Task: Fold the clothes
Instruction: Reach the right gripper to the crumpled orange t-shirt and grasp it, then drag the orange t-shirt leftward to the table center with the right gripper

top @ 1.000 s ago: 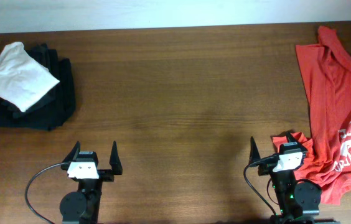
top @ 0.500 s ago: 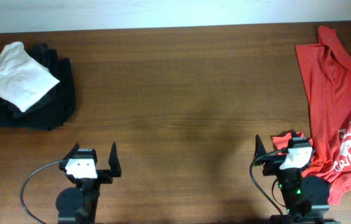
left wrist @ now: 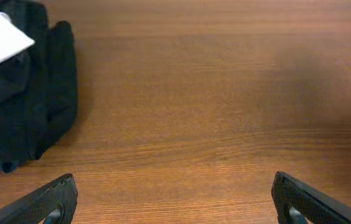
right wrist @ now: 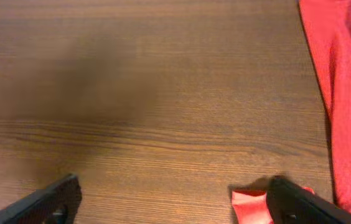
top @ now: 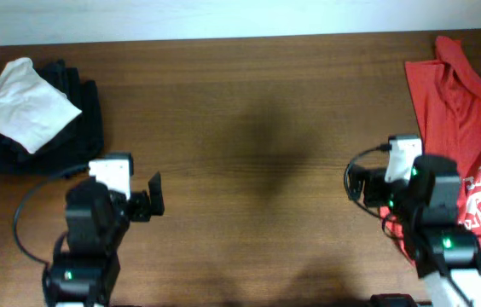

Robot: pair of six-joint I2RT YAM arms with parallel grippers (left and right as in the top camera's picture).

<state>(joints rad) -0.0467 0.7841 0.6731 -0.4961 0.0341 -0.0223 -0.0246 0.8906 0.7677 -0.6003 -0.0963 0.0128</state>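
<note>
The brown wooden table (top: 249,111) bears a red shirt (top: 458,111) stretched front-to-back along its right edge, just beside the right gripper (right wrist: 174,182), on that gripper's right. Both it and the left gripper (left wrist: 174,177), which is well apart from the shirt, gape empty.

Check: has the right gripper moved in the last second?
Yes: the right gripper moved up the frame, farther along the red T-shirt's side.

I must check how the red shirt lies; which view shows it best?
Overhead: the red shirt shows almost whole. The right wrist view shows only its edge and a corner; the left wrist view shows none of it.
</note>
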